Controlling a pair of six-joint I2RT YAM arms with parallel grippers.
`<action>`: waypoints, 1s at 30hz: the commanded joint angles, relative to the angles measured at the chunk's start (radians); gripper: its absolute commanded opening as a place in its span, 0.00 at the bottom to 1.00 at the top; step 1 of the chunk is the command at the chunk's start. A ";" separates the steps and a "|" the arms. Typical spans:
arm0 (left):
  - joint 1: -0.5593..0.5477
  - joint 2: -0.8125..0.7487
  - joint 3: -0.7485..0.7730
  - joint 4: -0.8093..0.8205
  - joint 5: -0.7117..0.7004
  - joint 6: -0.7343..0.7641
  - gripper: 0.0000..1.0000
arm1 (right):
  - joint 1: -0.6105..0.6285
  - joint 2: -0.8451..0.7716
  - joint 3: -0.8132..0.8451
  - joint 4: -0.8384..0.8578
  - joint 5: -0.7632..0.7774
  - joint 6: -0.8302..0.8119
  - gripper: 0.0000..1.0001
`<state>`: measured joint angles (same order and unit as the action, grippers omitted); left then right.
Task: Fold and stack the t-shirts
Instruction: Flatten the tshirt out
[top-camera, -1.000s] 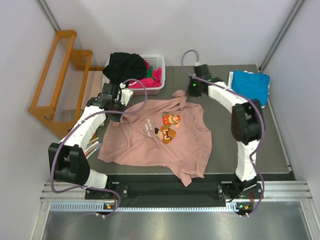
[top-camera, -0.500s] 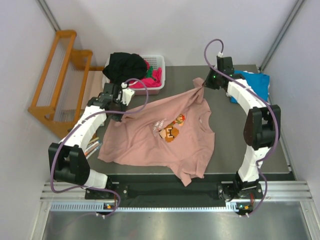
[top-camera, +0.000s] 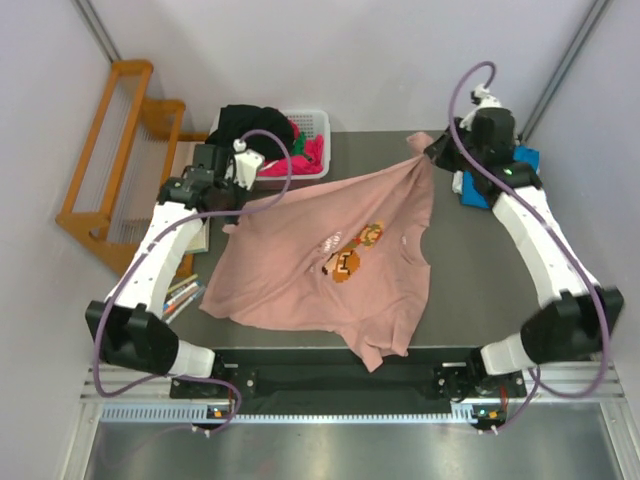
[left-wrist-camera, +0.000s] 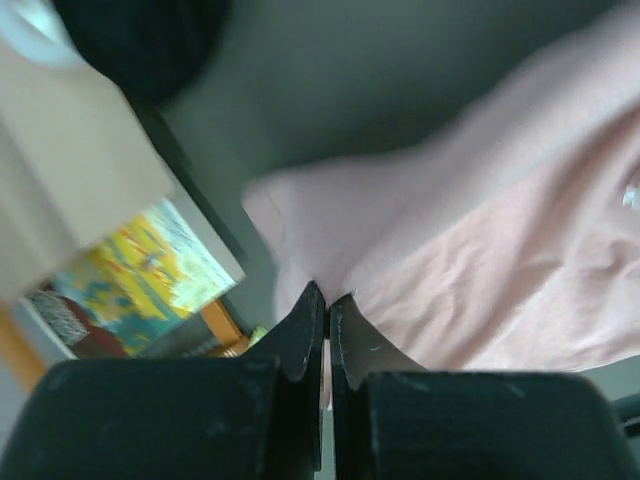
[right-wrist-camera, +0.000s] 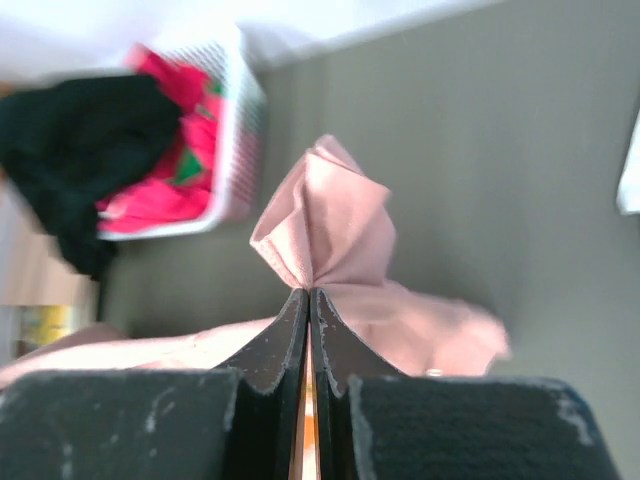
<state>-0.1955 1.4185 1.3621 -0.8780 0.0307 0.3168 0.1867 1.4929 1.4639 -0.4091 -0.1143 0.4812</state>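
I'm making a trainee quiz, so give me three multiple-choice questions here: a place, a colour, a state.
1. Where is the white slatted plastic basket? A) table's far left corner B) near right corner C) floor
2. What colour is the cloth shirt at the far right edge? A) green B) blue C) yellow
3. The right gripper is: A) open B) shut on nothing C) shut on the salmon-pink cloth t-shirt
Answers: A, it sits at that corner; B, blue shows there; C, pink cloth bunches in its closed grip.

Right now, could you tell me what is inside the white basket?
A black shirt heaps over the basket, beside magenta and green cloth; anything beneath them is covered.
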 joint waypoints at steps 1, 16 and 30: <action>-0.013 -0.165 0.196 -0.128 0.067 -0.022 0.00 | -0.007 -0.262 -0.043 0.033 0.031 -0.016 0.00; -0.050 -0.467 0.713 -0.472 0.285 0.079 0.00 | 0.011 -0.769 0.143 -0.235 0.169 -0.093 0.00; 0.037 -0.527 0.726 -0.424 0.377 0.108 0.00 | 0.066 -0.773 0.425 -0.286 0.223 -0.096 0.00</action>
<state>-0.1699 0.9058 2.1796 -1.3514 0.3927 0.3992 0.2401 0.6872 1.9755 -0.6613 0.0887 0.3847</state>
